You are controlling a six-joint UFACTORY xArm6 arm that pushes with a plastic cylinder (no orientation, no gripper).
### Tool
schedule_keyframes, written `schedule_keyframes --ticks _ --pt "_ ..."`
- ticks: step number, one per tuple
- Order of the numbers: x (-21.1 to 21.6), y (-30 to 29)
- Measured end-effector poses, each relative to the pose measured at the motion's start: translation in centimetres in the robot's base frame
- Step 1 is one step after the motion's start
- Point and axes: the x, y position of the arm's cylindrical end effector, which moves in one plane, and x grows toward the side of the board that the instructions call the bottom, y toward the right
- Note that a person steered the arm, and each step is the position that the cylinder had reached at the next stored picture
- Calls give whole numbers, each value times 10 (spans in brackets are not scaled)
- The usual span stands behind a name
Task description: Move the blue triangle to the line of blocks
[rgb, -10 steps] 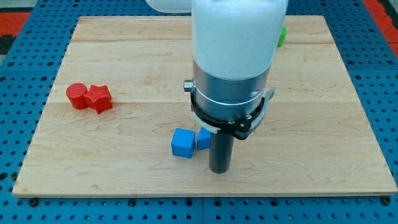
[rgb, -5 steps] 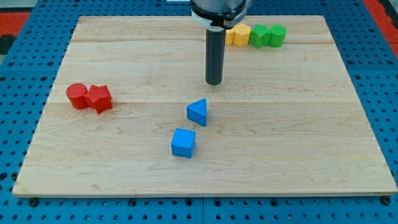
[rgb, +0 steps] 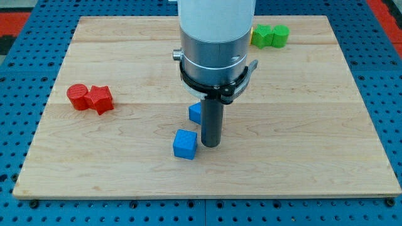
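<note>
The blue triangle (rgb: pixel 195 113) lies near the board's middle, mostly hidden behind my rod. My tip (rgb: pixel 210 145) rests on the board just below and right of it, and right of the blue cube (rgb: pixel 185 144). The line of blocks sits at the view's top right: two green blocks (rgb: pixel 271 35) show, and the yellow ones are hidden behind the arm.
A red cylinder (rgb: pixel 78 97) and a red star-like block (rgb: pixel 100 99) touch each other at the view's left. The wooden board (rgb: pixel 326 157) lies on a blue perforated table. The arm's white and grey body covers the board's top middle.
My tip moved from the board's upper middle down to just below the blue triangle, beside the blue cube. The arm now hides the yellow blocks. The blocks have not moved.
</note>
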Motion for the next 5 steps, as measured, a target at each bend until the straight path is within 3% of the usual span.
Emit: schedule_keyframes --ticks 2,5 --pt "-57 0" --pt "-57 -21"
